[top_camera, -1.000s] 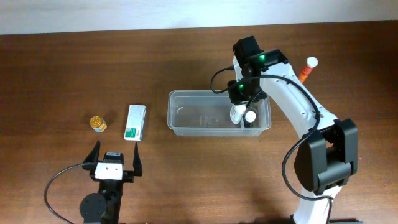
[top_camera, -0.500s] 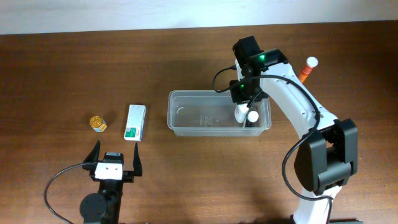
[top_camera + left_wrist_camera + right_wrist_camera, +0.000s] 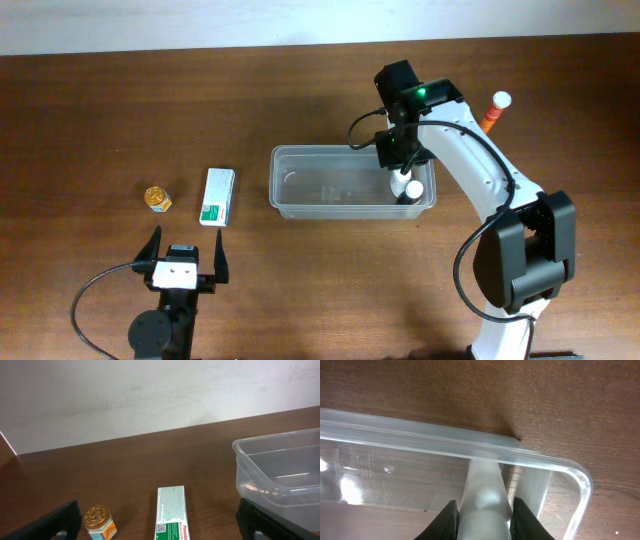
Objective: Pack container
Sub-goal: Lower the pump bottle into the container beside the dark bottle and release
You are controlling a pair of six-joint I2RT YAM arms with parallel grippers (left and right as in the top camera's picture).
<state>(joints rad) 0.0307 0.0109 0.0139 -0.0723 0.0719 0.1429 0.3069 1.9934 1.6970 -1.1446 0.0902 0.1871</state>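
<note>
White bottle point(image 3: 408, 186) clamped in right jaws inside clear container point(image 3: 320, 188), left jaws wide open, empty.

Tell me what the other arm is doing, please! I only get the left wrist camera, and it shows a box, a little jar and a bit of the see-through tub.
Observer: The right tool is shut on a white bottle, low inside the right end of the container.
Operator: Is anything else in the tub?
Observer: From overhead, there's a dark bottle with a white cap beside the white one.
Operator: Is there more stuff I can't see?
Observer: Yes, an orange tube with a white cap lies on the table, past the container's right end.
</note>
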